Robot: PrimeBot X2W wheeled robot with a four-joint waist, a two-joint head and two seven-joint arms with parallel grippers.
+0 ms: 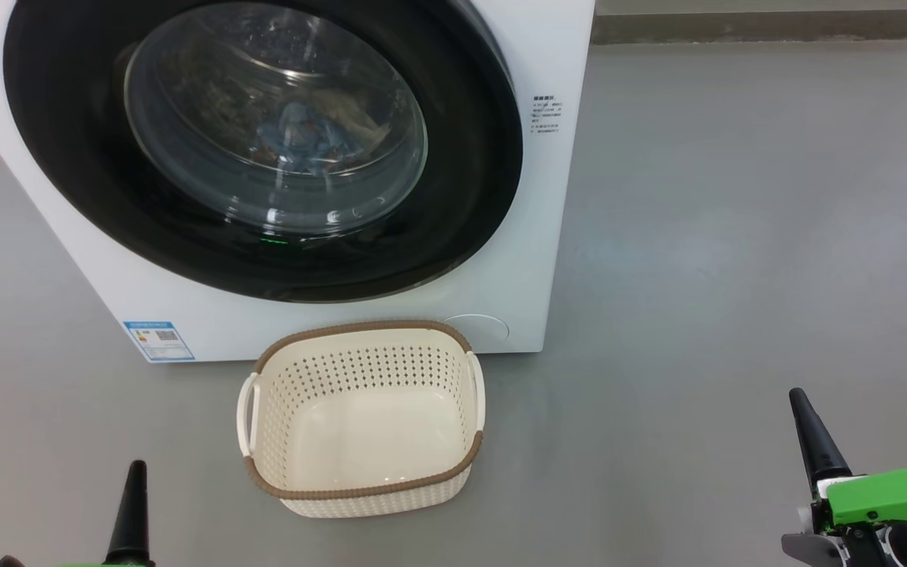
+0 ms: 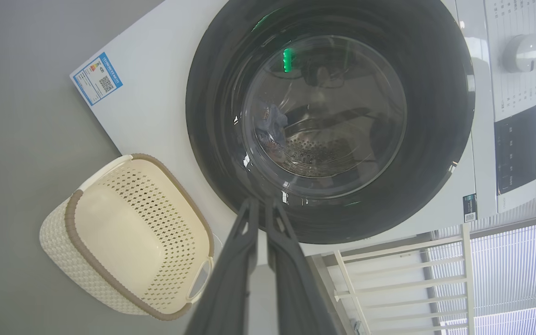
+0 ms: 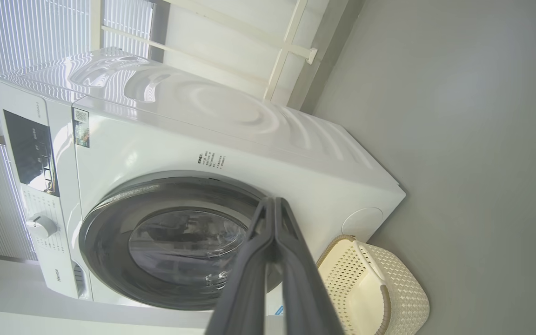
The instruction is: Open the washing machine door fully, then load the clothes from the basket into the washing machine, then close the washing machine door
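Observation:
The white washing machine (image 1: 501, 299) stands on the grey floor with its round black door (image 1: 68, 157) shut flat against the front. Behind the glass window lie the clothes (image 1: 304, 138), a light blue bundle with cream fabric beside it. They also show through the glass in the left wrist view (image 2: 270, 123). The cream basket (image 1: 359, 492) sits on the floor right before the machine with nothing in it. My left gripper (image 1: 136, 468) is shut at the lower left, and my right gripper (image 1: 796, 394) is shut at the lower right. Both hold nothing and stand well back from the machine.
A blue label sticker (image 1: 158, 340) sits at the machine's lower left corner. The control panel with a dial (image 3: 40, 226) runs along its top. A white railing (image 2: 389, 274) and window blinds stand beside the machine. Open grey floor (image 1: 737, 236) stretches to the right.

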